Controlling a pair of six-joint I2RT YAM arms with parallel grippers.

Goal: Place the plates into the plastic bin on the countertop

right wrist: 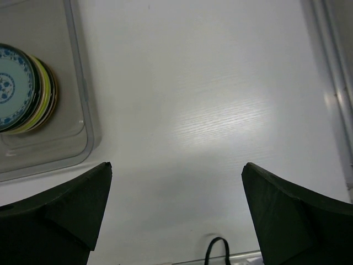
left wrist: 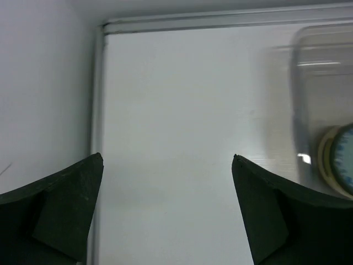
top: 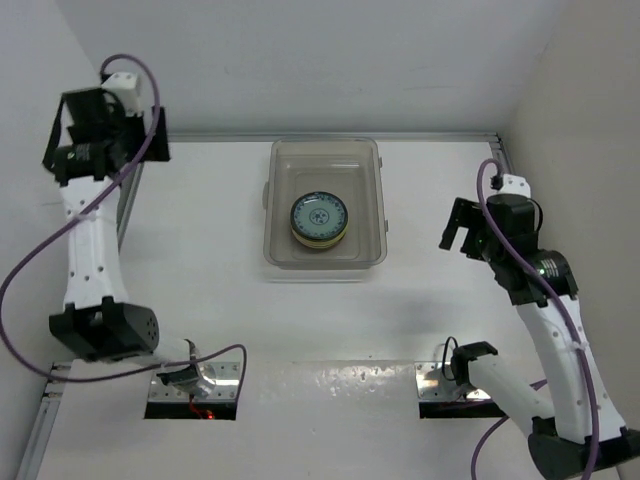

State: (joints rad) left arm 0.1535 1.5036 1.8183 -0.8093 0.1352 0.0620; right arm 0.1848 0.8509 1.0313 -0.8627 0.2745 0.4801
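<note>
The plates lie in one stack inside the clear plastic bin at the back middle of the white countertop. The blue-green patterned plate is on top; yellow, lime green and black rims show under it in the right wrist view. The stack's edge also shows in the left wrist view. My left gripper is open and empty, raised at the far left by the wall. My right gripper is open and empty, right of the bin.
White walls border the countertop at back, left and right. A metal rail runs along the left edge. Two metal base plates sit at the near edge. A black cable loop lies near the right arm's base.
</note>
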